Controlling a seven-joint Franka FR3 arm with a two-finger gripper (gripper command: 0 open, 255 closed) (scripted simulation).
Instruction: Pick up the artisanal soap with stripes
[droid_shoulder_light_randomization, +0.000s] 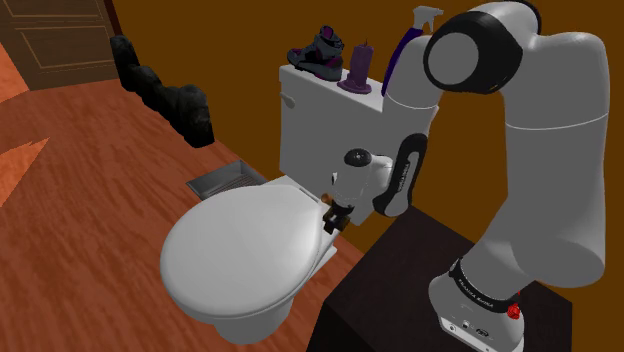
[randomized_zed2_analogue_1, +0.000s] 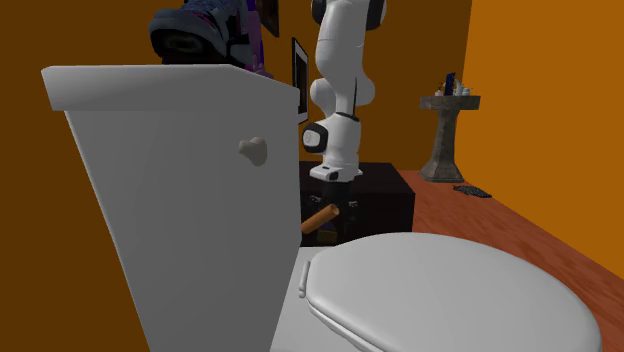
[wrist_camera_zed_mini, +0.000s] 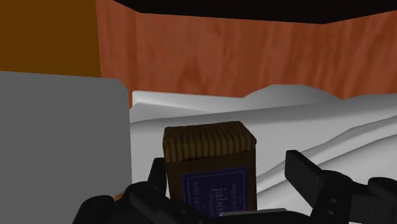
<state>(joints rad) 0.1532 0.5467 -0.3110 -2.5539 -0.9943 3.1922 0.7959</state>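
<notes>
The arm is working at the grasp itself: the gripper (droid_shoulder_light_randomization: 337, 214) is reaching down at the rear edge of the toilet lid (droid_shoulder_light_randomization: 240, 250), beside the tank (droid_shoulder_light_randomization: 330, 120). Its fingers (wrist_camera_zed_mini: 305, 175) are standing apart, with the brown ribbed soap (wrist_camera_zed_mini: 210, 162) sitting between them. One finger may be touching the bar while the other is showing a gap, so it is probably not clasped yet. The next move is calling for a square squeeze on its sides before lifting.

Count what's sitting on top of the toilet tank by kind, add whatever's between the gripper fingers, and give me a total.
Shoe: 1
Candle: 1
Spray bottle: 1
Soap: 1
Total: 4
</notes>
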